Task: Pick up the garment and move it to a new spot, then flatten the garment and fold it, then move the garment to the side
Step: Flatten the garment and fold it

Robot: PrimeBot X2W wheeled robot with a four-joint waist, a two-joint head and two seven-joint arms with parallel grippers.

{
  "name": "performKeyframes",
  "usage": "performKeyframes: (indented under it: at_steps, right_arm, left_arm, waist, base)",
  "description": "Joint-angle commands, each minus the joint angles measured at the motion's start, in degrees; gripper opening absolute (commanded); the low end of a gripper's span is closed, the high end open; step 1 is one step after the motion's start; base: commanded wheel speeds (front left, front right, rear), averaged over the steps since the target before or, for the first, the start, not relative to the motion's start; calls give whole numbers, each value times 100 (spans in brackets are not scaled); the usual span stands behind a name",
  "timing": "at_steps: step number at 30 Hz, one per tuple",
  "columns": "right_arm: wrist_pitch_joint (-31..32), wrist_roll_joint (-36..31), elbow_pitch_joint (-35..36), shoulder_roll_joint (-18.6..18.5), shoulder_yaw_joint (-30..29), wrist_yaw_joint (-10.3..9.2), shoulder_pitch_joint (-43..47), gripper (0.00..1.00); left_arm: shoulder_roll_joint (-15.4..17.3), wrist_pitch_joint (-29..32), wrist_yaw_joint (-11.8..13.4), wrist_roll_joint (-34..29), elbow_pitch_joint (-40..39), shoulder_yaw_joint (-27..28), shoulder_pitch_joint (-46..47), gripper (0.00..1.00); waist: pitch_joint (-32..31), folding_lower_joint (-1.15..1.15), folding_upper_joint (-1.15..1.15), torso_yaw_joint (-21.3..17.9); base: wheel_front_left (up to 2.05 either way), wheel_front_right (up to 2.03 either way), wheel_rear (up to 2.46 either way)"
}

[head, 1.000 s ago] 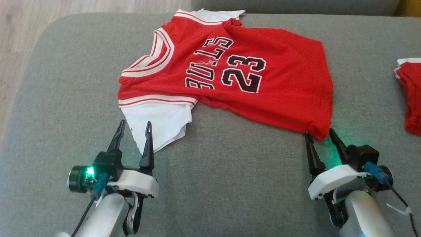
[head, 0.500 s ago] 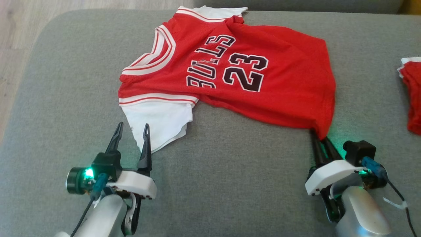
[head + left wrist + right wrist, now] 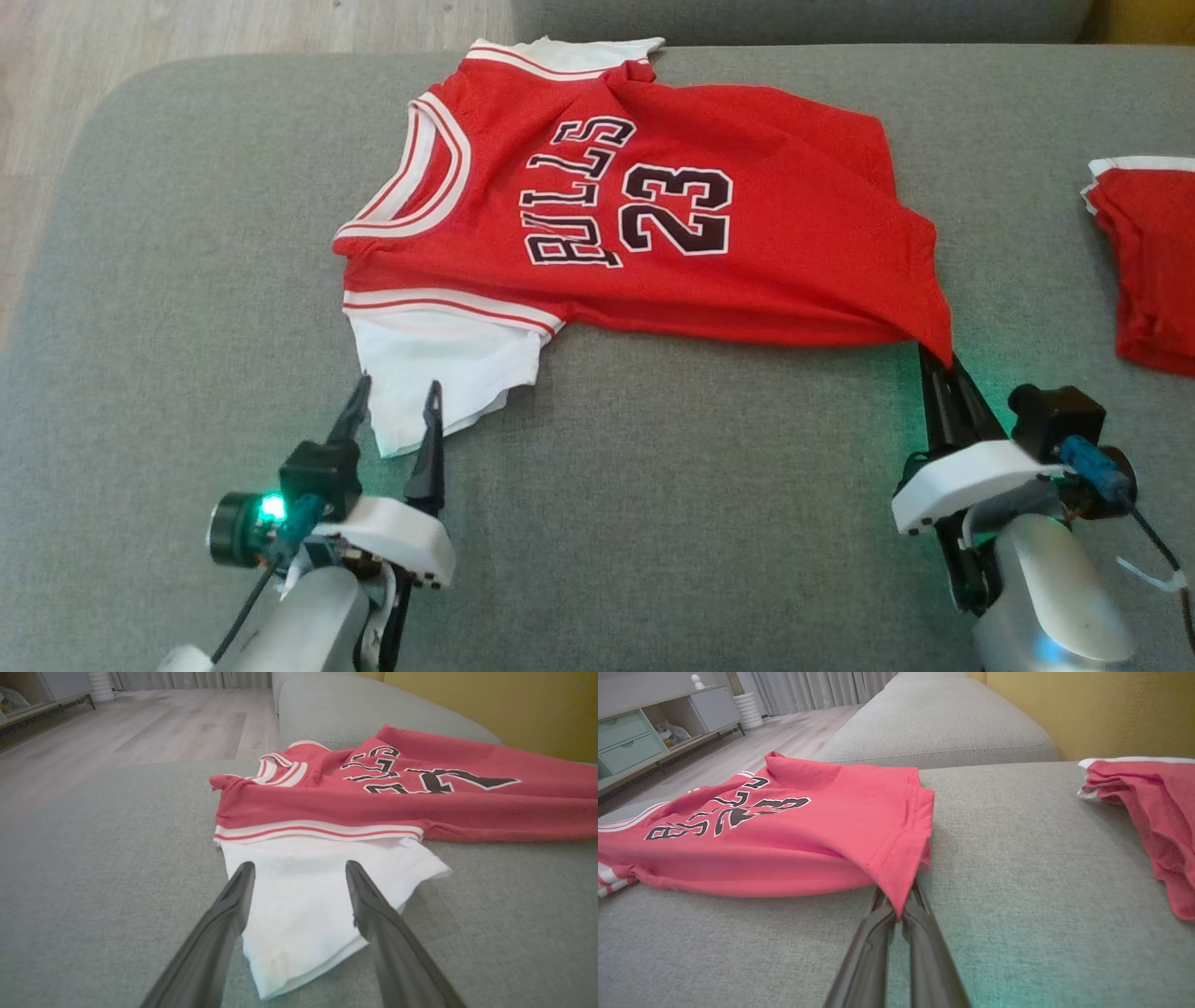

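Now: one hem corner pinched, one sleeve straddled

Spread across the grey sofa cushion (image 3: 653, 523) lies one red jersey (image 3: 794, 261). Its number 23 faces up, with the neck toward the robot's left and the hem toward its right. Two white sleeves show, one at the far edge (image 3: 560, 51) and one nearest the robot (image 3: 439, 359).

Both claws are at the jersey's near side. The right claw (image 3: 936, 362) is pressed together on the near hem corner, and the cloth there is lifted and draped over its tips. The left claw (image 3: 299, 872) is spread, one finger on either side of the near sleeve's lower end; whether it touches the cloth cannot be told.

One other red garment (image 3: 1153, 271) with white trim lies at the cushion's right edge, well apart from the jersey. A wood floor (image 3: 187, 23) lies beyond the cushion on the left.
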State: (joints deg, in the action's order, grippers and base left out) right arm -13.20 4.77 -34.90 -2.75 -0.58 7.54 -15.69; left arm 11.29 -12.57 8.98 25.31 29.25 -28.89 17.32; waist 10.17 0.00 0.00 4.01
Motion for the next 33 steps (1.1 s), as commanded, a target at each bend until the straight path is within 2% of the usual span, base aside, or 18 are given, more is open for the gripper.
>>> performKeyframes:
  at_steps: [1, 3, 7, 16, 30, 31, 33]
  right_arm:
    - [-54, -43, 247, -12, 115, -5, 17, 0]
    - [-35, -50, 302, -12, 129, -5, 36, 0]
    - [-4, -41, 389, -12, 168, -5, 61, 0]
    - [39, -52, 525, -12, 235, -5, 105, 0]
    - [37, 3, 541, -12, 312, -5, 135, 0]
    - [37, 4, 539, -12, 318, -5, 133, 0]
    - [35, 3, 535, -12, 329, -5, 131, 0]
  left_arm:
    - [55, 69, -65, 41, -65, 108, 172, 100]
    - [60, 154, -109, 47, -2, 55, 185, 100]
    - [91, 287, 81, 59, 185, 119, 230, 100]
    - [117, 782, 247, 121, 687, 91, 319, 100]
    - [160, 854, 217, 313, 984, 158, 396, 100]
    - [161, 854, 211, 327, 1000, 164, 405, 98]
    - [166, 869, 178, 344, 1034, 150, 424, 10]
  waist:
    - [12, 0, 0, -18]
    - [23, 0, 0, -31]
    - [47, 0, 0, -57]
    - [83, 0, 0, -139]
    - [65, 0, 0, -265]
    - [68, 0, 0, -270]
    - [65, 0, 0, -274]
  base:
    - [0, 0, 0]
    - [0, 0, 0]
    - [0, 0, 0]
    - [0, 0, 0]
    - [0, 0, 0]
    - [0, 0, 0]
    - [0, 0, 0]
